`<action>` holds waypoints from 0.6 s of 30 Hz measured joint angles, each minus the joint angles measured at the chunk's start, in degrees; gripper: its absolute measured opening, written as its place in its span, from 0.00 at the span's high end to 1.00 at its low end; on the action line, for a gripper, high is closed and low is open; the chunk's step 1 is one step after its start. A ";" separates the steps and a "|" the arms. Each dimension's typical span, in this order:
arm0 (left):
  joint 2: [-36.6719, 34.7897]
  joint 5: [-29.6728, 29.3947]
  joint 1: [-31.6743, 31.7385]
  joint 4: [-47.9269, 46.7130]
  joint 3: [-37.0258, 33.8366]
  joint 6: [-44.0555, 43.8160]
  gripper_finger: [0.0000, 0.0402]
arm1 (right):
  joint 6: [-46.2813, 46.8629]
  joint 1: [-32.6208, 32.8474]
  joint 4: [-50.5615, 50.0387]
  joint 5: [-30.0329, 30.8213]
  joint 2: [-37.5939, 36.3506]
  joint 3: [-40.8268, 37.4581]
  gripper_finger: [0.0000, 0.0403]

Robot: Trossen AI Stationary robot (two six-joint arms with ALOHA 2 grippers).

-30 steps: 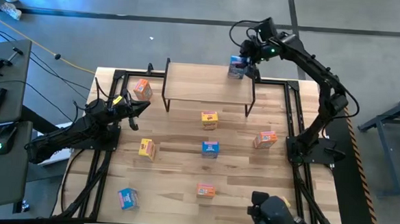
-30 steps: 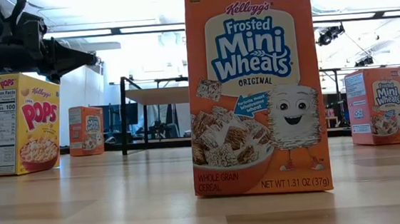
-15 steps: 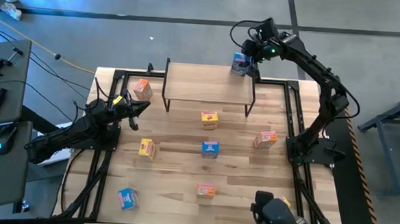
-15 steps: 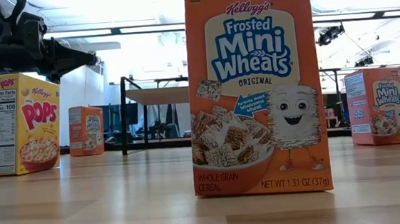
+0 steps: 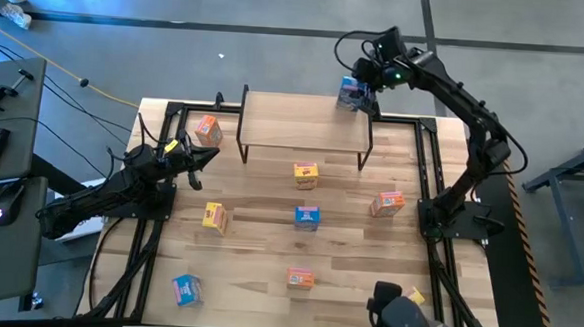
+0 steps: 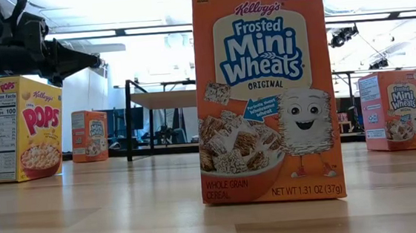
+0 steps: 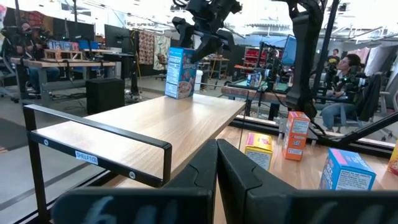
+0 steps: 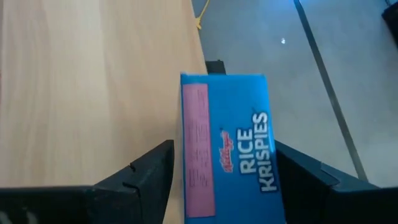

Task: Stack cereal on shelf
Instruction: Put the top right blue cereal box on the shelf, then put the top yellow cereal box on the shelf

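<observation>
One blue cereal box point(image 5: 351, 93) stands upright on its bottom at the far right corner of the shelf point(image 5: 294, 124). My right gripper point(image 5: 359, 85) is above it, slanting down and open, with one finger on each side of the box point(image 8: 227, 143). Several more cereal boxes stand on the tabletop: orange point(image 5: 208, 130), yellow point(image 5: 215, 218), blue point(image 5: 307, 217), orange point(image 5: 388, 204). My left gripper point(image 5: 210, 153) is shut and holds nothing. It hangs level over the table's left side, pointing at the shelf point(image 7: 155, 121). My right gripper has its fingers point(image 8: 146, 171) on either side of the blue box's upper part point(image 7: 181, 59), coming slanting down from the far right. I cannot tell whether they touch the box. The box stands upright on the shelf top.
An orange box point(image 6: 264, 90) stands close before the low camera, with a yellow one point(image 6: 23, 127) at its left. More boxes, a blue one point(image 5: 186, 289) and an orange one point(image 5: 300, 278), stand near the front edge. The shelf top left of the blue box is bare wood. People sit in the room beyond.
The blue box at the shelf's far right corner now shows slightly farther back than a second ago, with my right gripper still over it.
</observation>
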 joint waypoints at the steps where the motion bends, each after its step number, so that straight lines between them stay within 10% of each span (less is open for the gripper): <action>1: 0.00 -0.02 0.02 0.00 0.00 0.00 0.99 | 0.01 0.37 0.02 0.30 -0.33 0.00 0.44; 18: 0.00 -0.46 0.02 0.08 0.00 -0.51 0.99 | 9.35 6.19 1.70 6.27 -9.17 0.00 0.44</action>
